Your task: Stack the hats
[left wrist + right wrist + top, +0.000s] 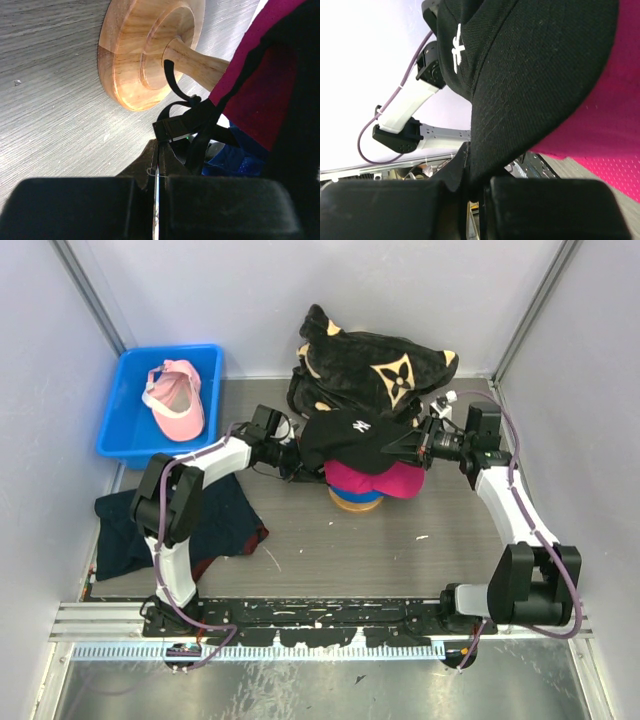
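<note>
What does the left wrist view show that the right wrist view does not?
Only left wrist: the wooden stand, a bit of the blue cap, the left gripper shut on the strap of the black cap. Only right wrist: the cap's white logo, the right gripper shut on its brim, the left arm. Both: the magenta cap and black cap.

The one mark with letters is a white embroidered monogram on the front of the black cap, seemingly an interlocked N and Y; the right wrist view shows it sideways and unclear. Just behind the black cap, the black plush bundle bears a tan four-petal flower sign.
</note>
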Available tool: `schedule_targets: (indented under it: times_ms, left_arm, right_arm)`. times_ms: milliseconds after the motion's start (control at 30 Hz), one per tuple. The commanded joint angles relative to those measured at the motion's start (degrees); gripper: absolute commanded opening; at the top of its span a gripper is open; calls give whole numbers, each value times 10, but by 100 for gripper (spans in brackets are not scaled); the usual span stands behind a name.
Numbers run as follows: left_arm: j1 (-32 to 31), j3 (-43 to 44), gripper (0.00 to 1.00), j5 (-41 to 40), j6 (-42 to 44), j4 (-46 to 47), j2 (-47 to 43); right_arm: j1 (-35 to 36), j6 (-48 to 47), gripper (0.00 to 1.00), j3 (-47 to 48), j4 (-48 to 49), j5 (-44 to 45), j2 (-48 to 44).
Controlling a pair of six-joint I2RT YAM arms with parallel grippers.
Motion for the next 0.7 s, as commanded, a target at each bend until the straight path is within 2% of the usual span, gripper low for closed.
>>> schedule_targets:
  times_ms: [0, 200, 300, 500, 667]
  left_arm:
    - [2, 21, 2, -3, 3, -4, 16]
    - [2, 27, 2, -3, 6, -8, 20]
    - [4, 27, 2, -2, 7, -11, 21]
    - [13, 27, 2, -3, 13, -16, 20]
    - [36, 25, 2, -2, 18, -14, 24]
  right_arm:
    - [-11, -45, 1, -31, -37, -25, -51]
    - [-48, -62, 1, -97, -24, -47, -72]
    - [-63, -37, 1, -132, 34, -57, -61]
    - [-75, 58, 1, -204, 212, -74, -29]
    - [-78, 71, 1, -220, 255, -75, 5]
